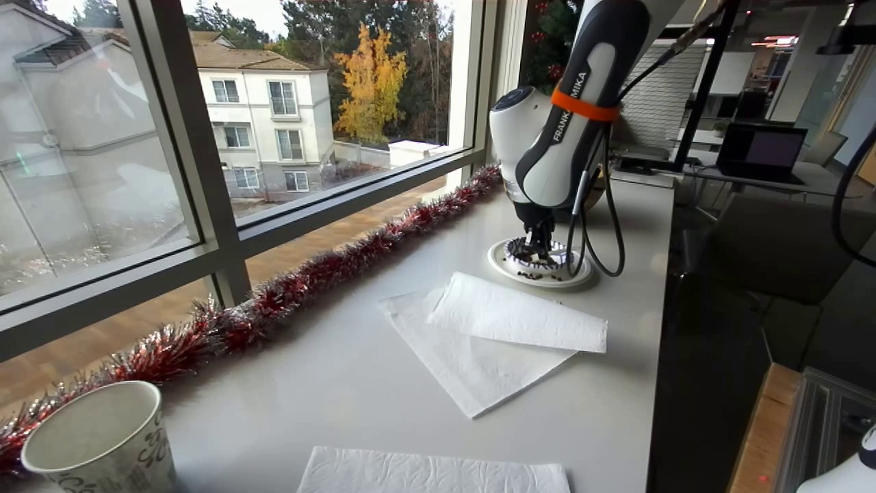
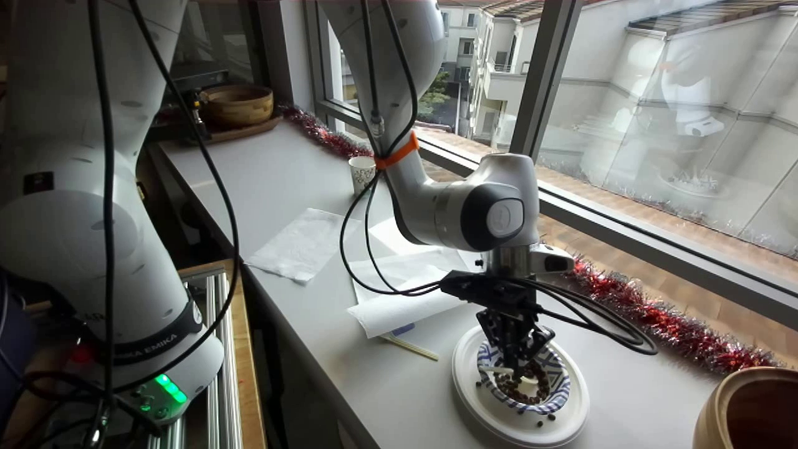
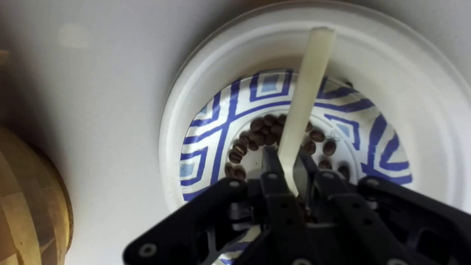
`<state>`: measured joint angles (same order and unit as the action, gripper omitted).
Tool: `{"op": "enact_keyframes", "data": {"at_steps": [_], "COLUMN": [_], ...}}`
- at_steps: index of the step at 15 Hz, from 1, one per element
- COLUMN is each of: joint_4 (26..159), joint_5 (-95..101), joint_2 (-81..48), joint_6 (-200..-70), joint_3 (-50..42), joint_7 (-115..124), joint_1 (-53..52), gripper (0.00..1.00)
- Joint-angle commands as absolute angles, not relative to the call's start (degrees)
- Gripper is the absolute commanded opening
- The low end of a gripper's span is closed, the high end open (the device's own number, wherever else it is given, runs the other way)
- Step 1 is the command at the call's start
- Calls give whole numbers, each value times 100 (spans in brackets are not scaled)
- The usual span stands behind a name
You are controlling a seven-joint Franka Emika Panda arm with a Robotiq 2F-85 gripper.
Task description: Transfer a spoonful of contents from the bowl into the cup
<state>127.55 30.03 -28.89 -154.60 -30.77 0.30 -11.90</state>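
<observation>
Inside the blue-and-white patterned bowl (image 3: pixel 206 158) lie dark beans (image 3: pixel 257 136); this bowl sits on a white plate (image 2: pixel 474 411). My gripper (image 3: pixel 289 156) points down into it, shut on a pale cream spoon (image 3: pixel 305 88). In the wrist view the spoon's handle leans up over the bowl's rim, while its scoop is hidden by the fingers. An exterior view shows a pale part of the spoon (image 2: pixel 530 383) down among the beans. Far from the gripper, the white speckled paper cup (image 1: pixel 96 438) stands upright by the window, also the small cup (image 2: pixel 361 174) in an exterior view.
A wooden bowl (image 2: pixel 717 411) stands close to the plate, with its side (image 3: pixel 29 209) in the wrist view. Paper napkins (image 1: pixel 520 315) lie between plate and cup. A pale stick (image 2: pixel 411 346) pokes out beside one. Red tinsel (image 1: pixel 301 281) runs along the window.
</observation>
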Motion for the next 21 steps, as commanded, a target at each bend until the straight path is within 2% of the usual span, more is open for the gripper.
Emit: {"op": "enact_keyframes", "data": {"at_steps": [1,14,21], "joint_4": [12810,12828,13017], "joint_5": [3253,2997,2543], "joint_2": [-2760,-2899,-2751], "joint_6": [-15515,-16097,-16451], "joint_3": [-2594,-1790,-1120], "joint_7": [63,-538,-1721], "joint_1": [-731,300,1153], "gripper": [4,4,4]}}
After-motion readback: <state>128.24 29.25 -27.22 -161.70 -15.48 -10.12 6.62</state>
